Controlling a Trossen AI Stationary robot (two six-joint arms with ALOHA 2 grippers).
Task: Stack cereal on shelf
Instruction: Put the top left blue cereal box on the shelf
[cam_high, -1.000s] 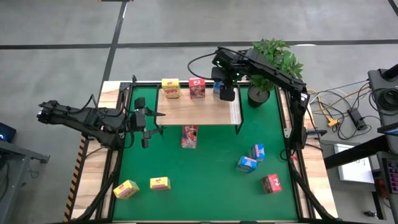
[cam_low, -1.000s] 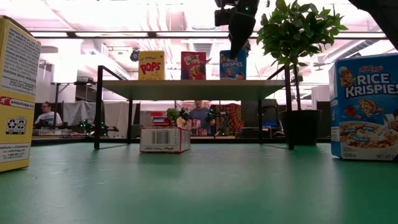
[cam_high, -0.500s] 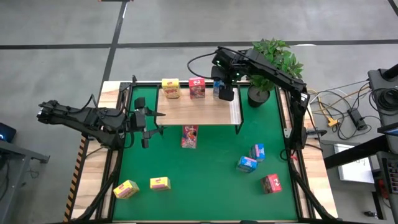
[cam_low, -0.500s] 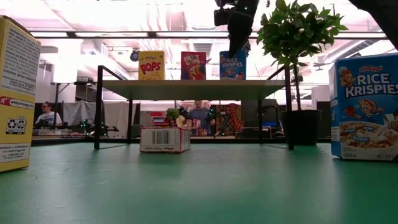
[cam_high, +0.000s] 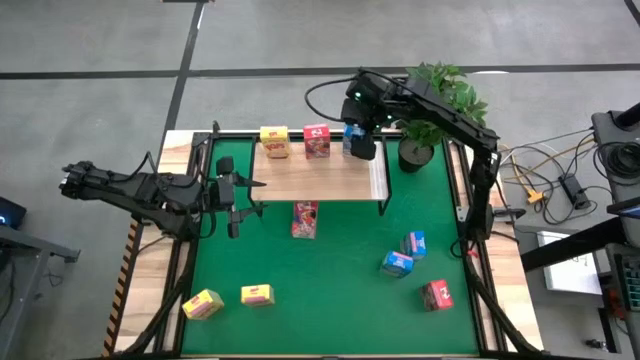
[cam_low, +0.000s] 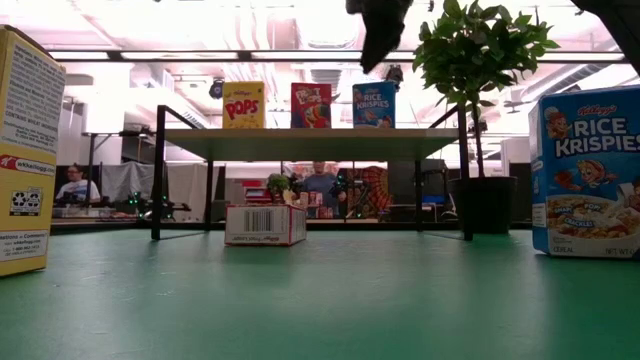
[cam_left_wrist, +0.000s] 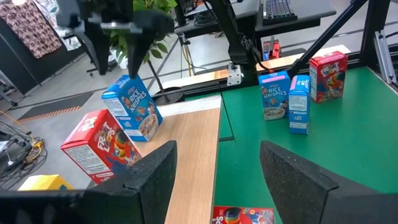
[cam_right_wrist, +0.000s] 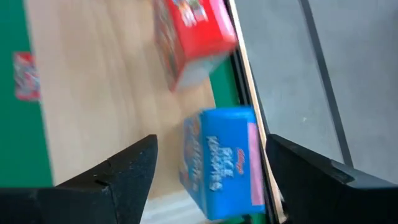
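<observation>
The shelf (cam_high: 325, 178) stands at the far middle of the green mat. Three cereal boxes stand upright in a row on its far edge: yellow (cam_low: 243, 104), red (cam_low: 311, 104) and blue (cam_low: 374, 104). My right gripper (cam_right_wrist: 211, 142) hangs open just above the blue box (cam_right_wrist: 222, 163), clear of it; in the low view (cam_low: 373, 62) a gap shows below its fingertips. My left gripper (cam_high: 236, 196) is open and holds nothing. It hovers by the shelf's left end and points along the shelf (cam_left_wrist: 193, 155).
Loose boxes on the mat: a red one (cam_high: 305, 218) lying in front of the shelf, two blue (cam_high: 405, 253) and a red (cam_high: 436, 294) at the right, two yellow (cam_high: 230, 300) at the near left. A potted plant (cam_high: 432, 112) stands right of the shelf.
My right gripper has risen off the blue box and tipped a little. The box stays upright on the shelf and now shows whole in the low view.
</observation>
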